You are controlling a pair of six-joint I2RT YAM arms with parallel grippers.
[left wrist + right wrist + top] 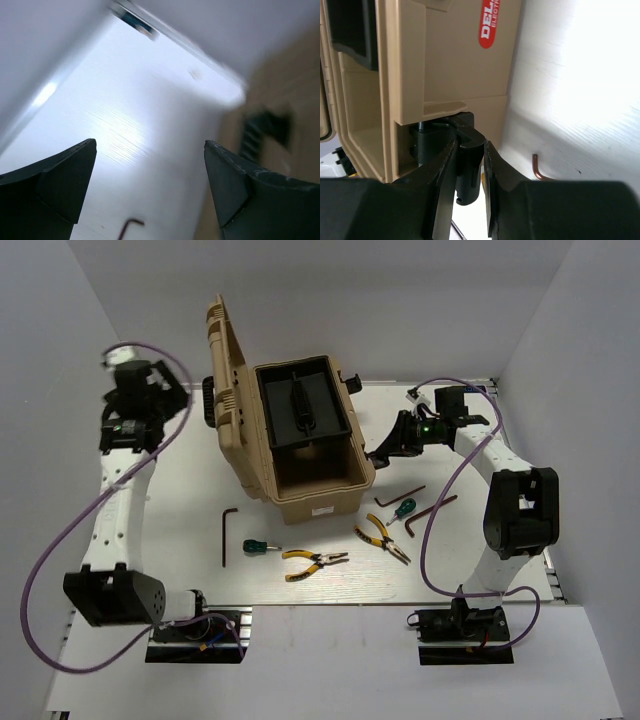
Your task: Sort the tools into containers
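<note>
On the table (180, 480): you have one big box, some small tools, and both of your arms.
Toolbox (320, 490): tan, in the middle of the table, open at the top.
Lid (228, 370): ribbed, tipped up and back on the left side of the box.
Tray (300, 405): black, sitting in the far half of the box. The near half shows the tan inside.
Right gripper (470, 146): your right arm reaches to the right wall of the box. Its fingers are squeezed tight on the black latch (462, 125) there.
Left gripper (150, 145): up off the table at the far left, well apart from the box. Its fingers are spread wide with nothing between them.
Middle pliers (315, 562): yellow handles, lying flat on the table in front of the box.
Right pliers (383, 537): yellow handles, lying flat just off the box's near right corner.
Left hex key (224, 538): dark and thin, lying on the table to the left of all the other tools.
Right hex keys: one (400, 495) lies near the box's right wall, the other (435, 508) just to the right of it.
Left screwdriver (258, 547): short, green handle, between the left hex key and the middle pliers.
Right screwdriver (404, 508): short, green handle, lying between the two right hex keys.
</note>
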